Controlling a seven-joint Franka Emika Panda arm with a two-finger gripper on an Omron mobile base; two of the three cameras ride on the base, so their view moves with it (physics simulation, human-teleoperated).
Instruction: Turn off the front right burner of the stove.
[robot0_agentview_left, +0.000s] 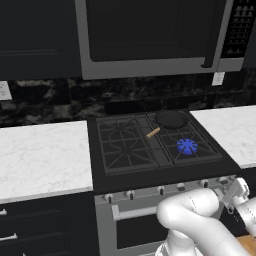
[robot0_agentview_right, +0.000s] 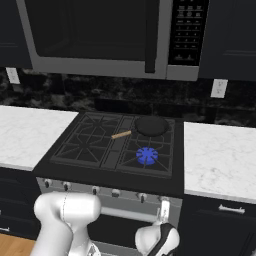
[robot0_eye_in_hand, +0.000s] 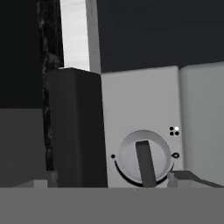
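1. The black gas stove (robot0_agentview_left: 150, 172) with cast-iron grates stands between two white marble countertops (robot0_agentview_left: 42, 157).
2. The front right burner (robot0_agentview_left: 187, 146) shows a bright blue star-shaped flame ring under its grate.
3. A round black skillet (robot0_agentview_left: 171, 119) with a wooden handle rests on the rear right burner, just behind the flame.
4. My claw (robot0_agentview_right: 163, 216) sits at the steel front panel's right end, close to a small round silver knob (robot0_eye_in_hand: 144, 159) with a dark bar.
5. I cannot tell whether my claw is released or clenched.
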